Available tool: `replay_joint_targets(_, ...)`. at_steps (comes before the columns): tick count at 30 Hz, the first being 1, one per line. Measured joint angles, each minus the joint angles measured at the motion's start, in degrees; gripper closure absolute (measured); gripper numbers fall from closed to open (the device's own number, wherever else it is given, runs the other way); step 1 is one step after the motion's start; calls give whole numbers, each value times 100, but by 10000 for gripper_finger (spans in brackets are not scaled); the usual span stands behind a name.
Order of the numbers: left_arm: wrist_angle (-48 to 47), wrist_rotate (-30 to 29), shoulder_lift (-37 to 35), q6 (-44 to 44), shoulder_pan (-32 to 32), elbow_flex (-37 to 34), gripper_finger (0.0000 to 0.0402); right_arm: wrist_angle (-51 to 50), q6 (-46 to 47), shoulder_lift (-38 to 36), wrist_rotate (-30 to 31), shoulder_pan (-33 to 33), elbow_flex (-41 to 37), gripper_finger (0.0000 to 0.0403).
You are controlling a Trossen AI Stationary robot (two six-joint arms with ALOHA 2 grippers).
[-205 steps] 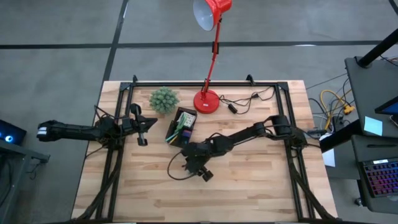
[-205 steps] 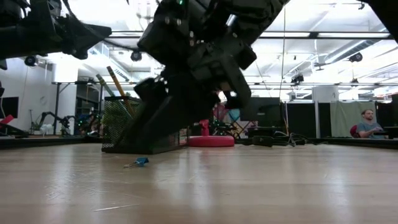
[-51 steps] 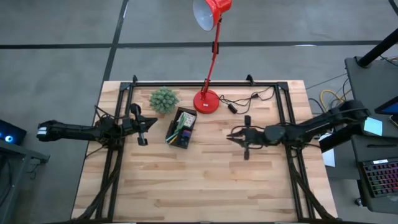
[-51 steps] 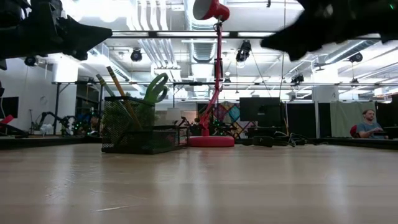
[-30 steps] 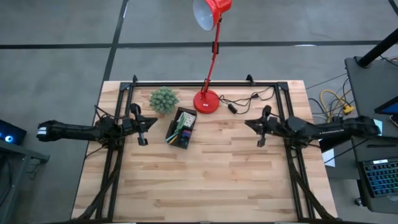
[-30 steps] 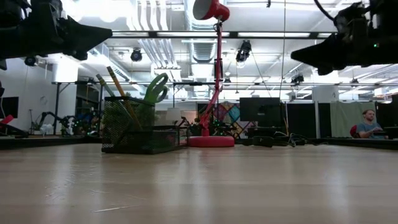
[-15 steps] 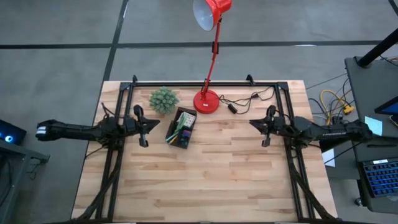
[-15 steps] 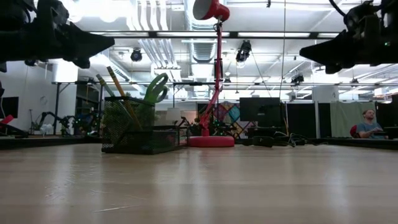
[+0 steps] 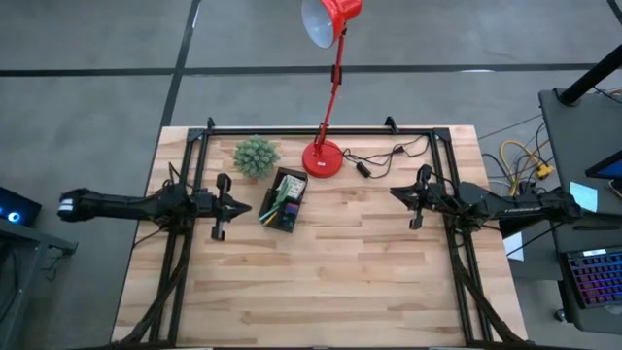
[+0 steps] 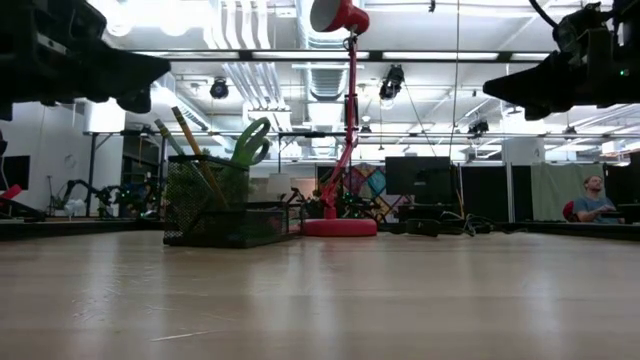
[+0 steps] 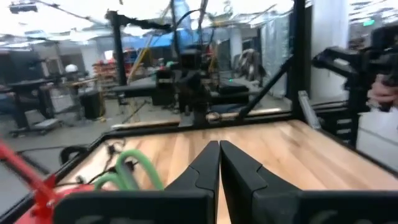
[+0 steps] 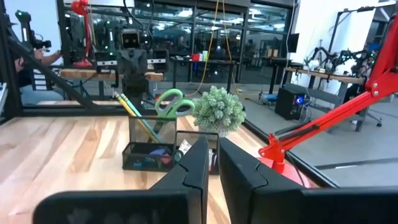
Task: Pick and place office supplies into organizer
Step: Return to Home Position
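The black mesh organizer (image 9: pixel 282 200) stands on the table left of centre. The green-handled scissors (image 12: pixel 171 102), a yellow pencil (image 12: pixel 128 107) and small pieces stand inside it (image 10: pixel 224 208). My left gripper (image 9: pixel 245 206) is shut and hangs level just left of the organizer, holding nothing; its wrist view shows the scissors' green handles (image 11: pixel 132 169) close by. My right gripper (image 9: pixel 394 192) is shut and empty. It is level at the table's right side and points toward the organizer (image 12: pixel 149 148).
A red desk lamp has its base (image 9: pixel 322 158) behind the organizer, with a cable (image 9: pixel 374 157) trailing to the right. A small green spiky plant (image 9: pixel 256 156) stands just behind and a little left of the organizer. The wooden table top (image 9: pixel 321 282) in front is bare. A person sits far off (image 10: pixel 597 196).
My left gripper has rolled and swung at the wrist and dipped a little; its shut fingers now point level at the organizer. My right gripper has drawn back a long way toward the table's right edge. The organizer and its contents have not moved.
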Motion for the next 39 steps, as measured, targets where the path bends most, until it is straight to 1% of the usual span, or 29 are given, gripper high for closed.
replay_joint_targets(3,-216,-295,-283,1,2,0,402,2,80,1,1,0,0,375)
replay_joint_targets(5,-334,-386,-501,-1,2,0,402,3,88,-25,2,0,0,375)
replay_joint_targets(10,-1444,-433,-856,-445,-2,0,402,-72,175,-23,0,0,0,375)
replay_joint_targets(14,-1423,-482,-1115,-491,-2,0,402,-199,127,-23,0,0,0,375)
replay_joint_targets(16,-1577,-514,-1262,-462,-2,0,402,-276,193,-23,-12,0,0,375)
replay_joint_targets(18,-1739,-682,-1401,-550,-4,0,402,-315,340,-23,-66,0,0,375)
replay_joint_targets(20,-2087,-926,-1516,-654,-4,0,402,-316,413,-23,-309,-2,0,375)
replay_joint_targets(21,-2119,-978,-1598,-693,-4,0,402,-326,423,-24,-465,-2,0,375)
replay_joint_targets(22,-2137,-981,-1670,-706,1,0,402,-376,416,-28,-586,-1,0,375)
replay_joint_targets(25,-2159,-872,-1827,-717,0,0,402,-660,402,-87,-595,0,-23,375)
replay_joint_targets(29,-2185,-791,-1875,-702,-1,0,402,-771,508,-284,-661,0,-61,375)
replay_joint_targets(33,-2194,-788,-1721,-705,0,0,402,-805,374,-597,-816,0,-61,375)
replay_joint_targets(39,-2196,-788,-1556,-741,0,0,402,-1295,355,-1219,-807,0,-61,375)
